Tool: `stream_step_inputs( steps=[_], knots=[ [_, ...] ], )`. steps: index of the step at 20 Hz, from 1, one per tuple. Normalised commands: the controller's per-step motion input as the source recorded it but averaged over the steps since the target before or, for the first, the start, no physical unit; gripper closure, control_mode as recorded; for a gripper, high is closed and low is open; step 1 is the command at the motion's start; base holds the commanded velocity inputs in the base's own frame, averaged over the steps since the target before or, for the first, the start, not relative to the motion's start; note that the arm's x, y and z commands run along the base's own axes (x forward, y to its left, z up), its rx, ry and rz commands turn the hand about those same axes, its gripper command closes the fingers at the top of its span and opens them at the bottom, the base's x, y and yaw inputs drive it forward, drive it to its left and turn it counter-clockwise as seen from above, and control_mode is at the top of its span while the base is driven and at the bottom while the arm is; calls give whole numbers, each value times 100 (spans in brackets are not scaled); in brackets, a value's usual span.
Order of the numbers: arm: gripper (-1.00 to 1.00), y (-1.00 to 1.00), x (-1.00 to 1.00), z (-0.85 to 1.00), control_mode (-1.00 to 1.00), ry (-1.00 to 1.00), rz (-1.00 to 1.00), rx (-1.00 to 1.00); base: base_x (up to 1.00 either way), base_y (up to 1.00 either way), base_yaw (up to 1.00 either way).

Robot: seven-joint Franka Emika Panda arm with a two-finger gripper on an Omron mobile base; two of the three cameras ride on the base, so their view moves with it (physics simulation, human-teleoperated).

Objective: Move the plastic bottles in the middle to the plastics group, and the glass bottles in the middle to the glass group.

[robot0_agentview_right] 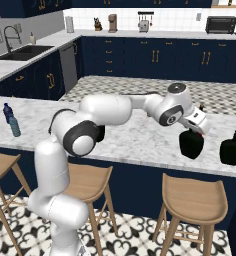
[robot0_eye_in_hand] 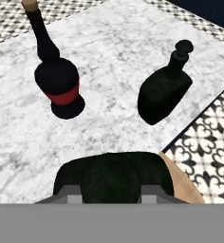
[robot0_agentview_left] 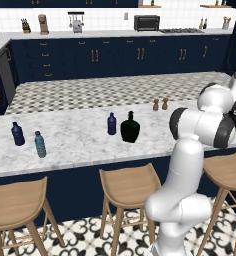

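Here, on the left of the white marble island counter (robot0_agentview_left: 80,145), stand the two small slim plastic bottles of the plastics group, one navy-blue (robot0_agentview_left: 17,134) and one teal-grey (robot0_agentview_left: 40,144), just beside each other. Towards the middle, the navy-blue plastic bottle with a darker cap (robot0_agentview_left: 111,124) stands upright and untouched, and just beside it is a squat round-bellied glossy black glass bottle (robot0_agentview_left: 130,128).

Further right, the gripper (robot0_agentview_right: 200,128) is clamped on the neck of the second squat black glass bottle (robot0_agentview_right: 191,143), whose body bulges out between the finger tips in the hand view. Whether its base is on the marble or just above it cannot be told. Near it, to the right, stands the black rounded bottle of the glass group (robot0_agentview_right: 233,148), and to the left of that, in the hand view, the dark slim-necked bottle with a red label (robot0_eye_in_hand: 57,78).

The step in hand appears to be delivering this glass bottle to the glass group. Next it likely needs setting down upright with a gap from its neighbours, the jaws opening, then a straight lift clear before going back left for the two middle bottles.
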Motion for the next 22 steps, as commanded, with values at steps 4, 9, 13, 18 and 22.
stream_step_inputs(
  steps=[4, 9, 13, 18, 22],
  knots=[
    [100, 0, 6, 0, -100, 0, 0, 0, 0, 0, 0],
    [100, 0, 29, 0, -100, 0, 0, 0, 0, 0, 0],
    [100, 0, 29, 0, -100, 0, 0, 0, 0, 0, 0],
    [100, 0, 15, 0, -100, 0, 0, 0, 0, 0, 0],
    [100, 0, 12, 0, -100, 0, 0, 0, 0, 0, 0]
  ],
)
